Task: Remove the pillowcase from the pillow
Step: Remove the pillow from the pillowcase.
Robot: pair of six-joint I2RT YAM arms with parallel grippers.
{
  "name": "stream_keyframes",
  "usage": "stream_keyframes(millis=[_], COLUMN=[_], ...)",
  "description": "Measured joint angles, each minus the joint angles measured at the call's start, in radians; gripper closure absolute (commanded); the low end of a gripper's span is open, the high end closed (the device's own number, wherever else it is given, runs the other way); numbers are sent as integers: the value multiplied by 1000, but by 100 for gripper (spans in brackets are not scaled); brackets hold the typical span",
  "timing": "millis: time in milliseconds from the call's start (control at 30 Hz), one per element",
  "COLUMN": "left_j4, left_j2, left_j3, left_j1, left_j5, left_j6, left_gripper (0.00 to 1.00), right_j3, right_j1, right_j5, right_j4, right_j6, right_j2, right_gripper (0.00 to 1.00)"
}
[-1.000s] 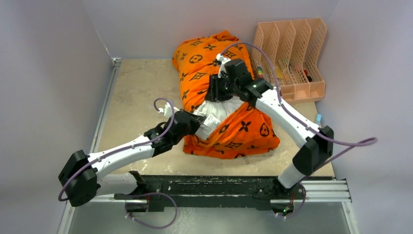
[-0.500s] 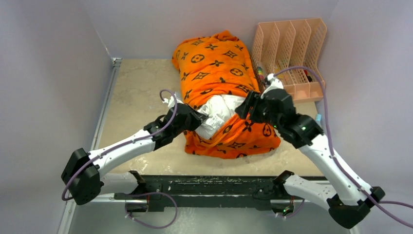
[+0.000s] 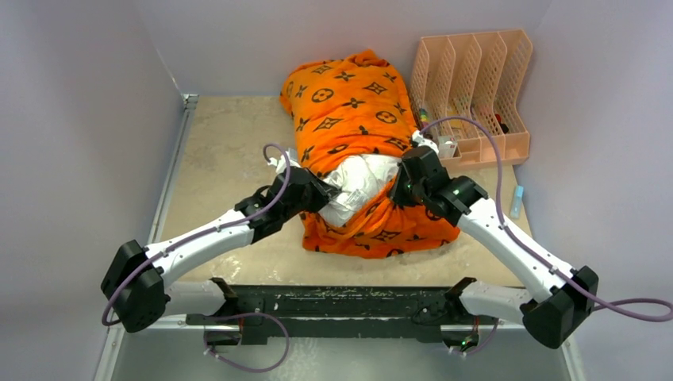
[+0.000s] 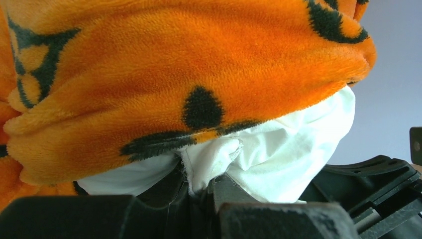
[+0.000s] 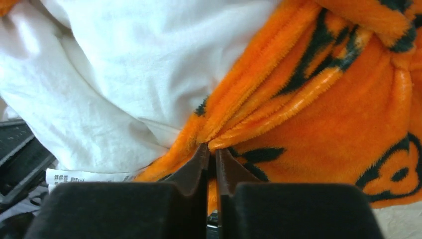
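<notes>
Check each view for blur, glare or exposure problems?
Top view: even light, sharp, no glare on the pillowcase. Left wrist: plush crisp, left end effector dark and blurred. Right wrist: pillow near washed out, right end effector soft, underexposed.

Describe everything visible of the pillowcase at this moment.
The pillowcase is bright orange plush printed with black flower, diamond and circle motifs. It lies bunched and creased on the table, mostly covering the pillow, whose white corner bulges from the opening at its near end. The right gripper is shut on a fold of its edge beside that opening; the left gripper pinches the pillow, not the cover.
</notes>
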Motion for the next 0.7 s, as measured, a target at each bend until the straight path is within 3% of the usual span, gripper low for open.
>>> stream_keyframes(millis=[133, 200, 367, 500, 700], left_j4=[-14, -42, -170, -302, -406], left_j2=[0, 5, 22, 71, 81], left_j3=[11, 35, 135, 282, 337], left_j1=[11, 64, 321, 471, 656], left_j5=[13, 96, 336, 482, 643], left_j6=[2, 9, 57, 123, 145], left_gripper=[100, 100, 100, 100, 100], right_j3=[-8, -42, -219, -351, -510], right_j1=[-1, -1, -1, 1, 3], right_j5=[26, 39, 51, 8, -102], right_j4=[-13, -8, 13, 59, 221], right_j6=[-1, 6, 74, 164, 284], right_j2=[-21, -42, -160, -240, -257], right_gripper=[100, 100, 100, 100, 100])
